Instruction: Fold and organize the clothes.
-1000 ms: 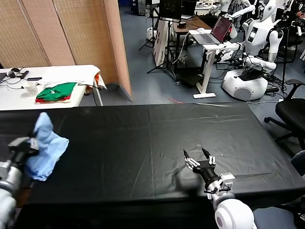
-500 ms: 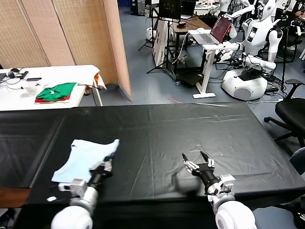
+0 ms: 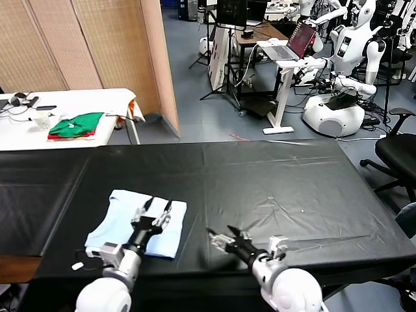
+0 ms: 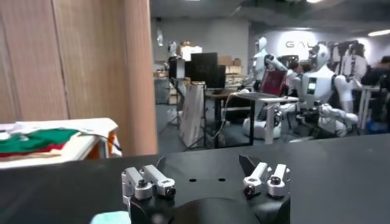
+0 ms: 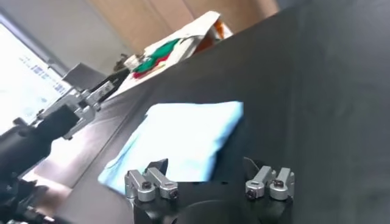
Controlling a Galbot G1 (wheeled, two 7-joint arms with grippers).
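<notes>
The big black table [image 3: 273, 175] fills most of the head view. Behind it on the left stands a white table [image 3: 39, 120] with a folded green and red pile [image 3: 77, 125] on it. Far back in the room there are white robots [image 3: 344, 58] and a laptop [image 3: 296, 42].

The blue T-shirt [image 3: 120, 221] lies flat on the black table, near the front edge on the robot's left side. It looks folded into a rough square, a bit crooked.

The left arm reaches forward from the bottom of the head view. The left gripper [image 3: 154, 209] is low over the shirt, above the shirt's right part. Its two fingers [image 3: 166, 208] are spread apart and nothing is between them. In the left wrist view the left gripper [image 4: 206, 181] also shows its jaws wide, with a small bit of the blue shirt [image 4: 109, 218] peeking in at the edge.

The right arm comes in low at the front too and points toward the left. The right gripper [image 3: 221, 235] sits just above the black table, near the shirt's right edge but not touching it. Its fingers are spread apart and hold nothing. In the right wrist view the right gripper [image 5: 209, 179] looks straight at the shirt [image 5: 183, 140], and the left arm is seen beyond it.
</notes>
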